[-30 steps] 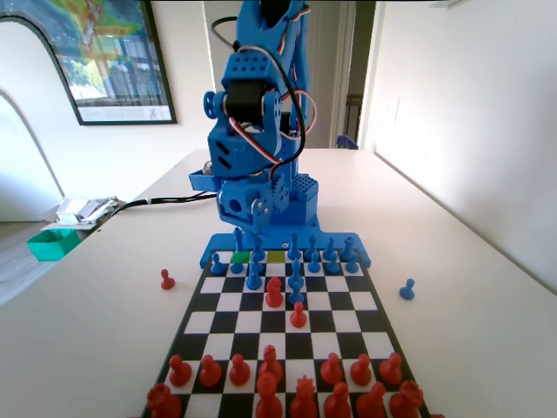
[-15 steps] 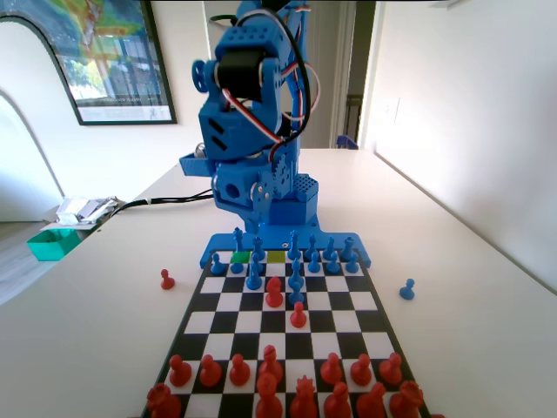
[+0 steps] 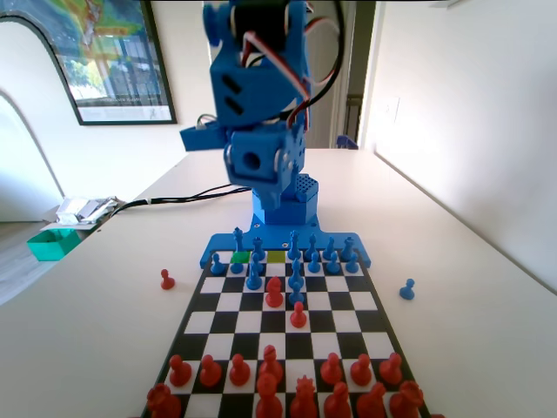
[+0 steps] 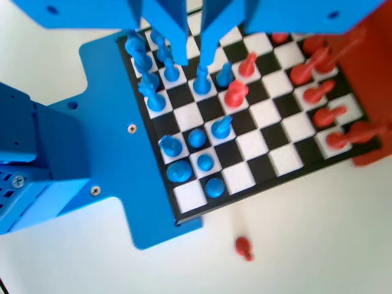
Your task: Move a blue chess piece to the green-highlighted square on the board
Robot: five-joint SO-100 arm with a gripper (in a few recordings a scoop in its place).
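Observation:
The board (image 3: 344,300) lies lengthwise in the fixed view, red pieces near, blue pieces (image 3: 296,252) at the far end. A green-highlighted square (image 3: 242,257) lies in the far rows left of centre, and a yellow-green one (image 3: 276,256) is two squares to its right. One blue piece (image 3: 253,277) stands a row forward of the green square. The blue arm (image 3: 261,96) is raised high above the far end. In the wrist view my gripper (image 4: 193,60) hangs nearly closed over the blue pieces (image 4: 202,82) on the board (image 4: 248,144), with nothing between its jaws.
A blue pawn (image 3: 406,289) stands off the board on the table at the right. A red pawn (image 3: 166,279) stands off it at the left, also visible as the red pawn (image 4: 244,248) below the board's edge. A green box (image 3: 52,244) sits at far left.
The arm has risen from low over the far-left squares to high above the board. No piece came up with it, and the pieces stand as before.

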